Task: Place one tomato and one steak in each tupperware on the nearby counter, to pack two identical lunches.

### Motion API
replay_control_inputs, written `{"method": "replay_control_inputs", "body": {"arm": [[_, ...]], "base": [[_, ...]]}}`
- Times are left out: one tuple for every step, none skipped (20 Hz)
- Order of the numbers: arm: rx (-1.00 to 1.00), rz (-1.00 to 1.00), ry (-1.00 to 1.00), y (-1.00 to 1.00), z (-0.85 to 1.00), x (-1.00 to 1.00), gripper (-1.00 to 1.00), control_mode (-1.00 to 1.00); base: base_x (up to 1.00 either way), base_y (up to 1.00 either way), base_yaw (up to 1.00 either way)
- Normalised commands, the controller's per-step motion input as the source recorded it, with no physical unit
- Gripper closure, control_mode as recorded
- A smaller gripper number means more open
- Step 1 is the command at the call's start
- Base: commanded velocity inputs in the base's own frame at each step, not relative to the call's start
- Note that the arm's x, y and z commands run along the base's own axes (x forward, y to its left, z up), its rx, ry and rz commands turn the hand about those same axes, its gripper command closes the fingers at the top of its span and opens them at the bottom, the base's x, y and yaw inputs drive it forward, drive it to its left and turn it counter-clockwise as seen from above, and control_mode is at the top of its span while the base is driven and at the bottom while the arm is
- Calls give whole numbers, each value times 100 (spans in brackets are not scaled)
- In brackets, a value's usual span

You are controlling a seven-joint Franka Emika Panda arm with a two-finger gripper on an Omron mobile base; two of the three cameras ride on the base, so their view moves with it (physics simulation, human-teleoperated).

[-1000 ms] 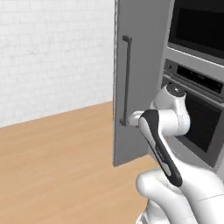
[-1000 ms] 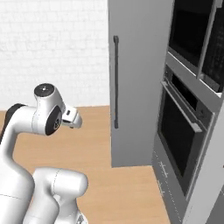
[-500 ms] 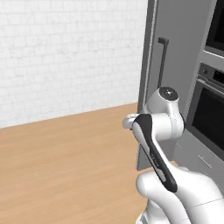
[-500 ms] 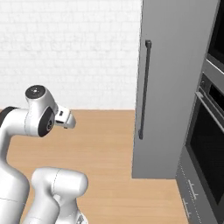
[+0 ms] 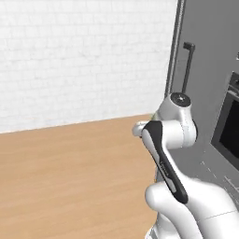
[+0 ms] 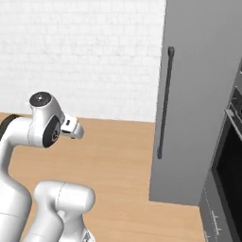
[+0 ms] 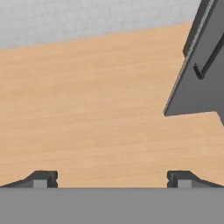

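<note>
Hovering spread and empty, the gripper (image 7: 112,178) faces wood floor (image 7: 87,109) beside a grey door (image 7: 199,83).

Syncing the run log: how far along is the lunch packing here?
Nothing looks packed: no tomato, steak or container is in sight. In hand: nothing; the end effector is open and empty over wood floor. The tall grey door with its dark handle stands beside the robot. All the packing is left.
</note>
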Motion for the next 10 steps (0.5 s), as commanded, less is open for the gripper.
{"method": "replay_control_inputs", "body": {"arm": [[0,0,0,0,0,0,-100,100],[0,0,0,0,0,0,-100,100],[0,0,0,0,0,0,-100,100],[0,0,0,0,0,0,-100,100],[0,0,0,0,0,0,-100,100],[0,0,0,0,0,0,-100,100],[0,0,0,0,0,0,-100,100],[0,0,0,0,0,0,-100,100],[0,0,0,0,0,0,-100,100],[0,0,0,0,0,0,-100,100]], "base": [[-11,-38,80],[29,-24,79],[81,-31,70],[100,-30,59],[100,0,32],[100,21,19],[100,19,11],[100,1,0],[100,0,0],[100,0,-3]]}}
